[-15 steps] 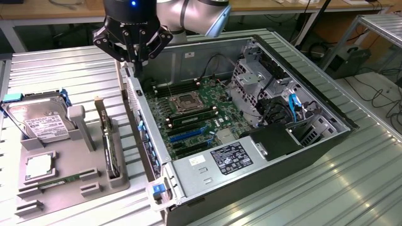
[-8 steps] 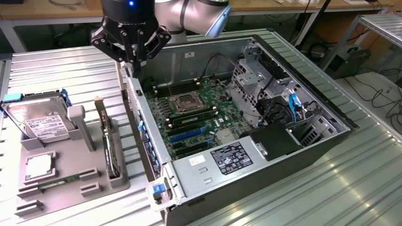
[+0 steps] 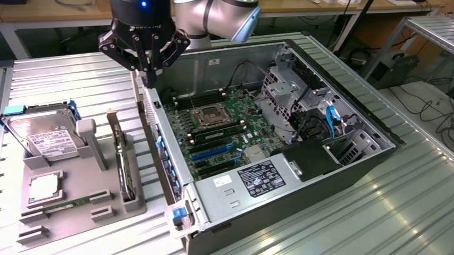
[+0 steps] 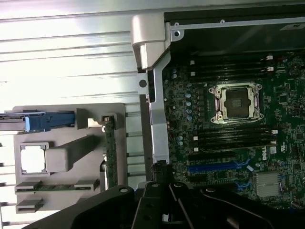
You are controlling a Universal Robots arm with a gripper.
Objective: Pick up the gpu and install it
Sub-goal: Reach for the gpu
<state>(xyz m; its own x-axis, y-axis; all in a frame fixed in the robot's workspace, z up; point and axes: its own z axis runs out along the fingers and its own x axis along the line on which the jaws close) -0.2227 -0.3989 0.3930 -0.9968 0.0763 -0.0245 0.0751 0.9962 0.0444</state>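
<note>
The jaws are pressed together and hold nothing. They hang from the black end of the arm (image 3: 212, 16), just above the side wall of the open computer case (image 3: 298, 196), near its far corner. Inside the case, just past that wall, lies the green motherboard (image 3: 212, 133) with its square chip socket (image 3: 210, 115) and blue slots (image 3: 212, 150). On the other side of the wall, toward the exterior view's left, a gray holder (image 3: 85, 202) sits on the desk (image 3: 64, 79). The gpu (image 3: 124, 164) stands on its thin edge in a slot of this holder, on the side nearest the case, with its pale metal strip at the far end. It is well apart from the jaws. The holder also has a silver hard drive (image 3: 42, 135), a small square chip (image 3: 44, 187) and a narrow green memory stick (image 3: 67, 204)
</note>
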